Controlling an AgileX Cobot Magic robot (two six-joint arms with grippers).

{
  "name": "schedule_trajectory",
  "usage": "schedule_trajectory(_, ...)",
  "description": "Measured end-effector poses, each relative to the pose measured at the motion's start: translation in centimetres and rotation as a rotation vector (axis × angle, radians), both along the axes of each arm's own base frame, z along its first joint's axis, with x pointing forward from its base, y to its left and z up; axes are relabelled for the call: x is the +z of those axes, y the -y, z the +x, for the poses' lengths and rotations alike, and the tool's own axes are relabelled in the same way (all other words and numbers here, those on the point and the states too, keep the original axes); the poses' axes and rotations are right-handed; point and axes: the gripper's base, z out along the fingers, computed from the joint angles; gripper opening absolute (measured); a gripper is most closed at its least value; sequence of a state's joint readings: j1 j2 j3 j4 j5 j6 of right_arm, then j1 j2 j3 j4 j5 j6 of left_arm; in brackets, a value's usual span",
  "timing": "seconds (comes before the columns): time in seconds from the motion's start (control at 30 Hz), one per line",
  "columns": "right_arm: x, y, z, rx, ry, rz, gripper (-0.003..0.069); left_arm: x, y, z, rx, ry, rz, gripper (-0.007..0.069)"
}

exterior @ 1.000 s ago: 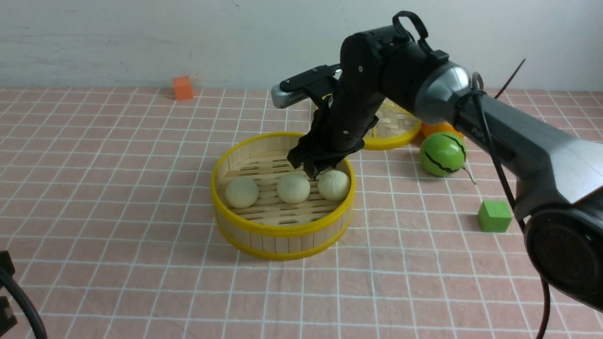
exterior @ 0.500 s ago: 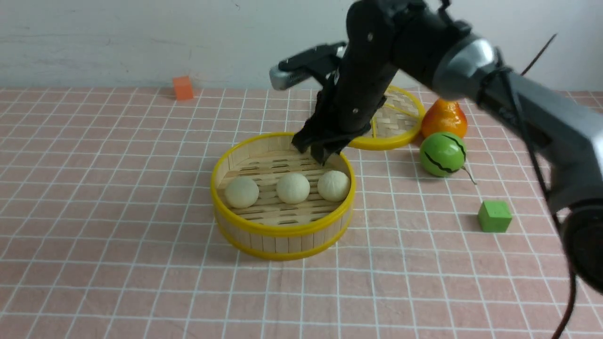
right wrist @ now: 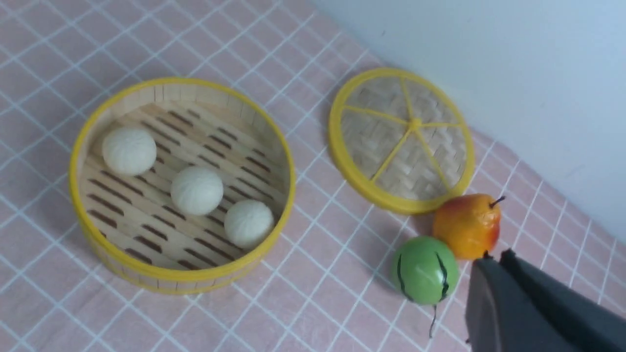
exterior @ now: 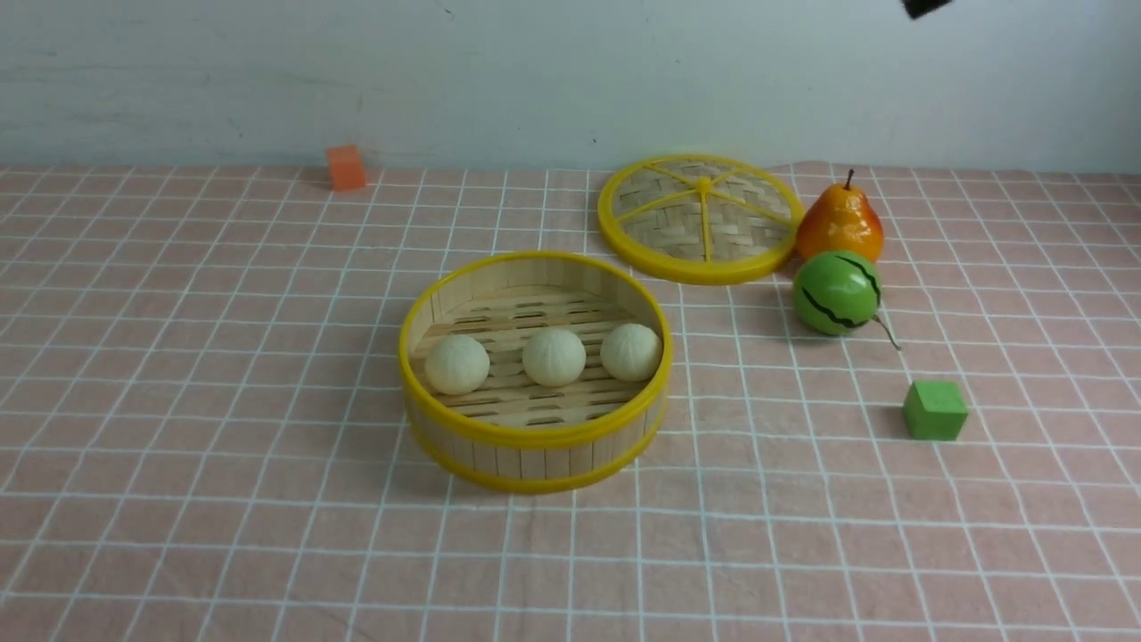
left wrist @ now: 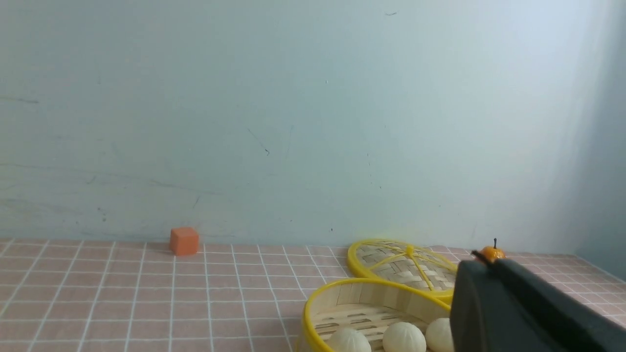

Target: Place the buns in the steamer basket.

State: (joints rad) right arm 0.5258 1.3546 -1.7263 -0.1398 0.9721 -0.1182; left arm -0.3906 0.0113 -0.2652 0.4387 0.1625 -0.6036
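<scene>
Three cream-white buns (exterior: 457,364) (exterior: 554,357) (exterior: 631,351) lie in a row on the slatted floor of the steamer basket (exterior: 535,434), which stands mid-table. The right wrist view looks down on the buns (right wrist: 196,190) inside the basket (right wrist: 181,278) from high above. My right gripper (right wrist: 495,254) is shut and empty, well above the table near the pear. Only a black scrap of that arm (exterior: 927,7) shows at the front view's top edge. My left gripper (left wrist: 487,261) is shut on nothing, held back from the basket (left wrist: 342,286).
The flat woven lid (exterior: 700,218) lies behind the basket to the right. Beside it stand an orange pear (exterior: 840,225) and a green striped melon (exterior: 836,292). A green cube (exterior: 934,409) sits at the right, an orange cube (exterior: 346,167) by the back wall.
My right arm has risen out of the basket and swung up and to the right, almost out of the front view. Its jaws have closed empty. The buns have not moved.
</scene>
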Motion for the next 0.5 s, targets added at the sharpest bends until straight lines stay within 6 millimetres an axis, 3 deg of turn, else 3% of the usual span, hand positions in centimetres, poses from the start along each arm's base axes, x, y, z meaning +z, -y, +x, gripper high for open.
schedule_trajectory(0.13, -2.3, 2.1, -5.4, 0.057, 0.149, 0.225, -0.0005, 0.0, 0.0, 0.0, 0.0, 0.0, 0.0, -0.0013)
schedule_trajectory(0.17, -3.0, 2.1, -5.5, 0.059, 0.154, 0.238, -0.0005, 0.0, 0.0, 0.0, 0.0, 0.0, 0.0, -0.0013)
schedule_trajectory(0.2, -5.1, 3.1, -7.7, 0.065, 0.189, 0.337, -0.0004, 0.0, 0.0, 0.0, 0.0, 0.0, 0.0, -0.0013)
schedule_trajectory(0.23, -4.9, 3.5, -8.4, 0.067, 0.223, 0.371, -0.0003, 0.0, 0.0, 0.0, 0.0, 0.0, 0.0, -0.0013)
schedule_trajectory(0.27, -8.2, 4.5, -10.2, 0.063, 0.252, 0.437, -0.0003, 0.0, 0.0, 0.0, 0.0, 0.0, 0.0, -0.0013)
schedule_trajectory(0.3, -9.7, 5.3, -11.6, 0.061, 0.299, 0.491, -0.0003, 0.0, 0.0, 0.0, 0.0, 0.0, 0.0, -0.0013)
schedule_trajectory(0.37, -11.7, 6.0, -12.5, 0.056, 0.315, 0.52, -0.0003, 0.0, 0.0, 0.0, 0.0, 0.0, 0.0, -0.0013)
schedule_trajectory(0.5, -20.4, 7.8, -15.3, 0.04, 0.363, 0.582, -0.0003, 0.0, 0.0, 0.0, 0.002, 0.002, 0.006, -0.0013)
